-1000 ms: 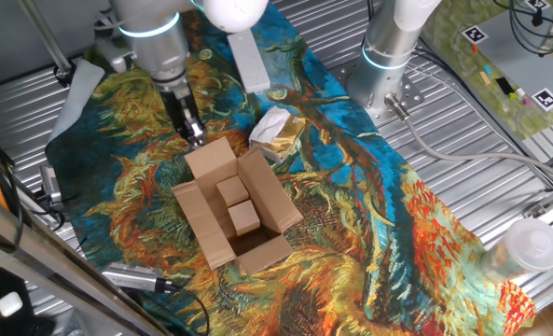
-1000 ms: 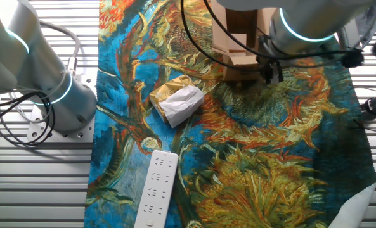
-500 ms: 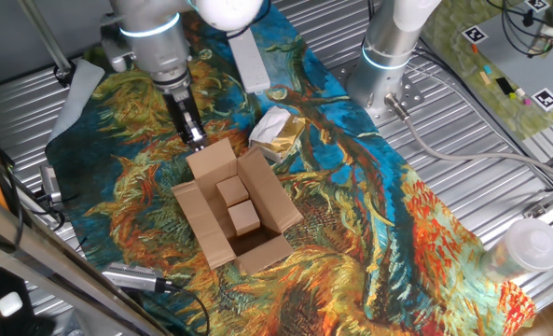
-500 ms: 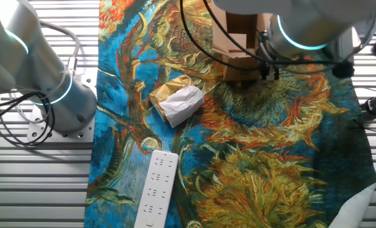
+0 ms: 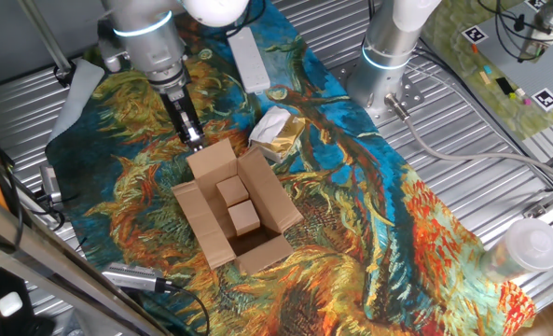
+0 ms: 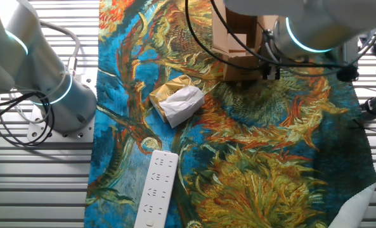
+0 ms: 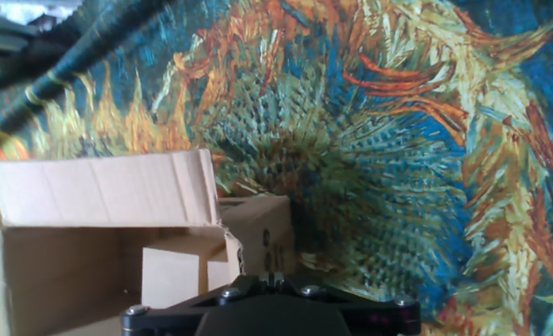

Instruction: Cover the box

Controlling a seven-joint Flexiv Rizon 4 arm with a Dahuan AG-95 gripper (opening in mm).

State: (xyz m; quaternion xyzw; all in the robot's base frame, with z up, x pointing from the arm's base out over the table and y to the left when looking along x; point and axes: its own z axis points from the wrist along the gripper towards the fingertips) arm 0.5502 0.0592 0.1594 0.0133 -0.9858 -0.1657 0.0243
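The box [image 5: 234, 210] is small brown cardboard and stands open on the patterned cloth, its four flaps folded outward. Two smaller brown blocks [image 5: 231, 191] lie inside. My gripper [image 5: 194, 137] points down at the outer edge of the far flap, its thin fingers together; I cannot tell if it touches the flap. In the other fixed view the gripper [image 6: 269, 71] hangs beside the box [image 6: 238, 38], which the arm partly hides. The hand view shows the flap [image 7: 99, 191], a block [image 7: 178, 271] and the closed fingertips [image 7: 274, 277].
A crumpled white-and-yellow wrapper [image 5: 274, 129] lies just right of the box and also shows in the other fixed view [image 6: 178, 101]. A white power strip [image 5: 250, 58] lies at the cloth's far end. A second arm's base [image 5: 388, 56] stands at the right. A plastic cup [image 5: 528, 245] is at the lower right.
The arm's wrist has shifted slightly up and left in the one fixed view; the fingertips stay at the far flap. The box has not moved.
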